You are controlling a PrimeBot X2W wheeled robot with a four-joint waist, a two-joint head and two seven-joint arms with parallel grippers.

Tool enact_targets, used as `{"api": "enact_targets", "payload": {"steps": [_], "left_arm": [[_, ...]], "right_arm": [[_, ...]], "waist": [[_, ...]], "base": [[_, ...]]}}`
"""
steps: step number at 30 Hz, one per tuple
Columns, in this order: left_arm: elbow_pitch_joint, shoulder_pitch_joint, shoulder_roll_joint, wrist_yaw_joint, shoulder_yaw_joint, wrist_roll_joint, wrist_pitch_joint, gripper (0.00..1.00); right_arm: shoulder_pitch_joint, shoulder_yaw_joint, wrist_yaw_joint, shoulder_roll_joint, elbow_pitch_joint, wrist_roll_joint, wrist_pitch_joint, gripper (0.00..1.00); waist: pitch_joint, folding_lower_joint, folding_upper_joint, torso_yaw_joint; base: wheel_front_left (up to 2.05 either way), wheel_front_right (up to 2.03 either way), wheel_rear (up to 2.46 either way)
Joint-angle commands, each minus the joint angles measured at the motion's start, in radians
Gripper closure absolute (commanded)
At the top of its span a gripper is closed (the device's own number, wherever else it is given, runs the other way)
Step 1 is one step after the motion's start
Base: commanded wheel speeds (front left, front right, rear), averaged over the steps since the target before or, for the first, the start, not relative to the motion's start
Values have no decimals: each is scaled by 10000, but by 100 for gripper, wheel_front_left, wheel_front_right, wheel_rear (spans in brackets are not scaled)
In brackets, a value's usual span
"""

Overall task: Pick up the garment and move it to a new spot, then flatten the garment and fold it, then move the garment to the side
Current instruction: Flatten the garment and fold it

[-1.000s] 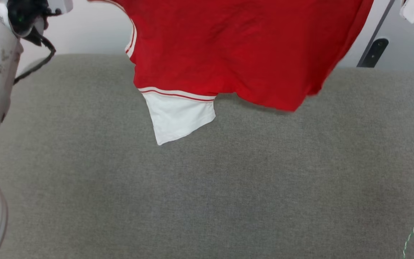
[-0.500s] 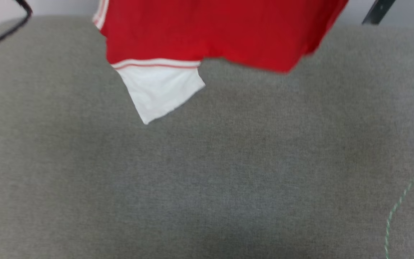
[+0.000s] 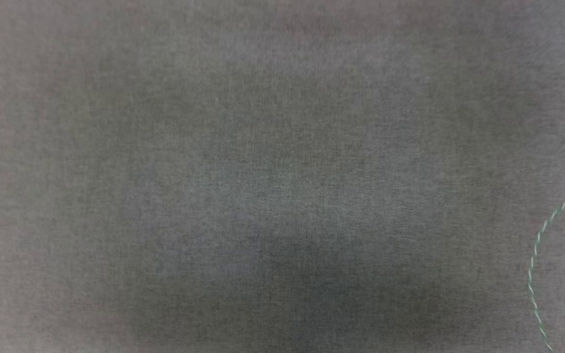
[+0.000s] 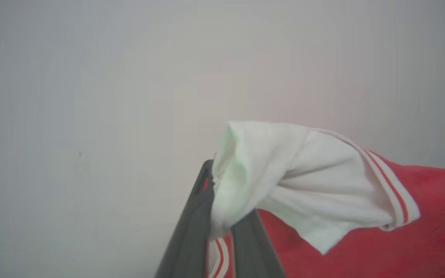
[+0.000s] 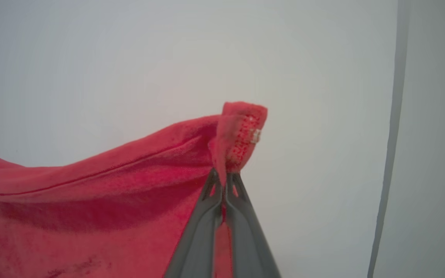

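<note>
Left end effector [image 4: 218, 193], seen from its own wrist camera, is clamped on the garment [image 4: 361, 247]: its two dark fingers [image 4: 191, 239] rise from the bottom edge, nearly together, with a bunched white sleeve [image 4: 296, 170] pinched between them. The sleeve spills over the tips and hangs off to the right of the fingers, covering the end of the right-hand one. Red-and-white striped trim [image 4: 390, 185] marks where the sleeve joins the red body, which stretches away to the right and below. A second bit of striped trim shows low down in the narrow gap between the fingers. Behind the end effector is a plain pale wall [image 4: 91, 96]. Right end effector [image 5: 223, 175], in its wrist view, is also closed tight, its tips meeting on a red hem corner [image 5: 240, 131] that stands up just above them, stitching visible on the fold. From that grip the red cloth runs left of the fingers and sags downward, lifted in the air against the same pale wall, with a thin grey vertical strip [image 5: 392, 116] well off to the right. Looking down from the head, a grey woven surface [image 3: 263, 147] carries a soft dark shadow [image 3: 312, 294] low in the middle and a thin green thread [image 3: 537, 245] curving near the right edge.
</note>
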Motion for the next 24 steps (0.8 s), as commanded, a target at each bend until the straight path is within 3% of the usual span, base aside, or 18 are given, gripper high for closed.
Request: {"api": "enact_targets", "payload": {"steps": [1, 4, 10, 17, 24], "left_arm": [[24, -324, -55, -66, 76, 13, -250, 100], [140, -688, -206, -71, 223, -111, -451, 100], [396, -278, -336, -344, 175, -172, -616, 100], [635, 1223, -506, -614, 150, -544, 96, 100], [749, 3264, -584, -784, 111, -928, 628, 100]], "right_arm": [[-256, -195, -15, -25, 57, -211, -106, 100], [-450, -685, -15, -87, -336, -652, -141, 100], [106, -985, -15, 469, -413, -984, -151, 100], [978, 343, -15, 680, -455, -116, 581, 100], [2873, 1762, -15, -292, -1825, 1700, 2240, 100]], "waist": [[709, 0, 0, 127], [1146, 0, 0, 289], [1462, 0, 0, 465], [800, 0, 0, 557], [-431, 0, 0, 606]], "base": [[0, 0, 0], [0, 0, 0], [0, 0, 0], [0, 0, 0], [0, 0, 0]]}}
